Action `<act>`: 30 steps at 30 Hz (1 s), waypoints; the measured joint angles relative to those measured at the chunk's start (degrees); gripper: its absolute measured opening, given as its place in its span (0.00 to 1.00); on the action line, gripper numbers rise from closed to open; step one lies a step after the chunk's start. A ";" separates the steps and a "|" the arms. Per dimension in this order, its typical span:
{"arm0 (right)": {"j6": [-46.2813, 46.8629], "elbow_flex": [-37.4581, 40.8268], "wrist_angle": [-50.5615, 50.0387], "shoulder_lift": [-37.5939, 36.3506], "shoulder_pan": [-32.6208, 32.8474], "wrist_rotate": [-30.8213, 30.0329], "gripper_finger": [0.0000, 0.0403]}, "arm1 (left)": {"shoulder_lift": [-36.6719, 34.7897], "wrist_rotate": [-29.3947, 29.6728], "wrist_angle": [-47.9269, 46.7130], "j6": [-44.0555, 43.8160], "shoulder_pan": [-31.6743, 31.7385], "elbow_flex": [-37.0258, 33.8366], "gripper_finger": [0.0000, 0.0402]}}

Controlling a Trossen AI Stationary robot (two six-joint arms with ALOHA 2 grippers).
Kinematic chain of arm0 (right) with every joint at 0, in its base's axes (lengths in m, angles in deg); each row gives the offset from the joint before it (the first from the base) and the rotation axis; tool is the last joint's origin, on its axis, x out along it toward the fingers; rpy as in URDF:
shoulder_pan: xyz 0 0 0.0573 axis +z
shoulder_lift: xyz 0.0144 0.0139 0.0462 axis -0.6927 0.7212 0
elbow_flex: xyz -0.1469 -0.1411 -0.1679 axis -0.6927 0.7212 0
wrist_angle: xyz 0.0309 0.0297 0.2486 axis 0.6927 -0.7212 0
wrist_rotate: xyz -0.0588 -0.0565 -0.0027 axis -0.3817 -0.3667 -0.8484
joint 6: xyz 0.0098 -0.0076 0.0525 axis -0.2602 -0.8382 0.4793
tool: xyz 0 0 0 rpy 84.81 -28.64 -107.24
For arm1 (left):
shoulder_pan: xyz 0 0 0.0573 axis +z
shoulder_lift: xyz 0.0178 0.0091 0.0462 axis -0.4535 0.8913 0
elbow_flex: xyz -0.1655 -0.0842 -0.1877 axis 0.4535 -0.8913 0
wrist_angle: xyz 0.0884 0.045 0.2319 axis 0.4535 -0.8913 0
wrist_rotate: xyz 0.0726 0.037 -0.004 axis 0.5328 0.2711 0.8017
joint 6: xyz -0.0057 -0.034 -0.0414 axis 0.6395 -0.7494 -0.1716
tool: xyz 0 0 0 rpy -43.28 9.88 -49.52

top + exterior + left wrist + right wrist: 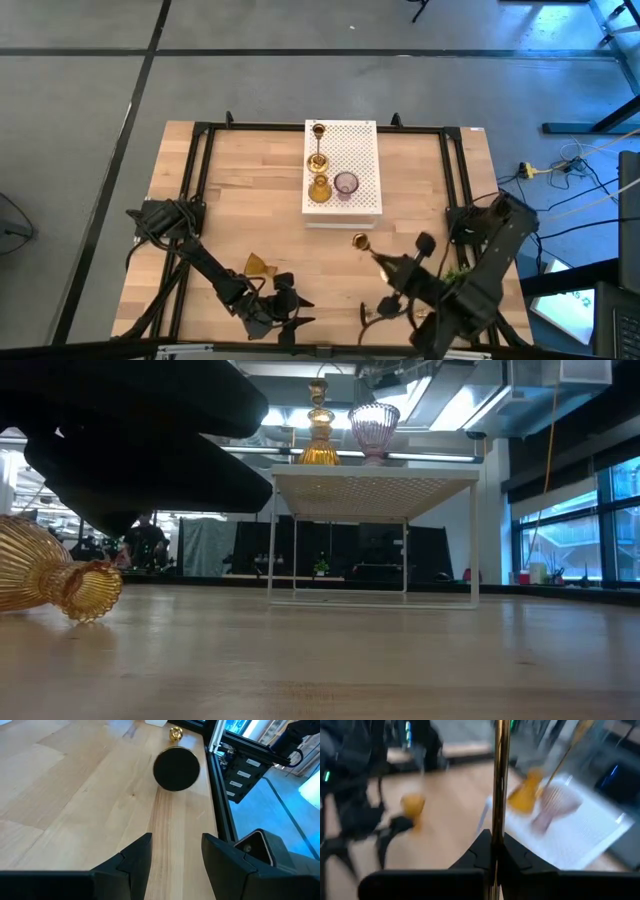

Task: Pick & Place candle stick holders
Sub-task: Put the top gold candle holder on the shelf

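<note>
Gripping a brass candlestick in the clamped right gripper, at 5 o'clock from the box; left gripper spread, empty.

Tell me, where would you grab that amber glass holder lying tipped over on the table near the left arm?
Probably at the narrow waist between bowl and foot, coming from straight above. The amber glass holder lies on its side, so that slim neck is the easiest part for the open left hand to close around; the flared, ribbed bowl looks too wide and slippery.
</note>
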 joint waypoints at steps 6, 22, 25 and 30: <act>-6.04 -0.04 -1.47 -5.31 -0.09 -12.33 0.03 | 0.00 0.45 0.02 -1.38 -0.07 0.01 0.41; -16.10 4.63 8.36 -7.75 -0.52 -9.39 0.03 | 0.00 7.99 0.00 -8.90 -2.81 0.00 0.41; -22.48 8.62 18.58 -7.03 -0.52 -6.08 0.03 | 0.00 9.39 0.00 -9.72 -3.27 0.00 0.41; -44.40 14.22 43.17 -6.25 -0.76 3.95 0.03 | 0.00 10.50 -0.02 -10.68 -3.73 0.00 0.41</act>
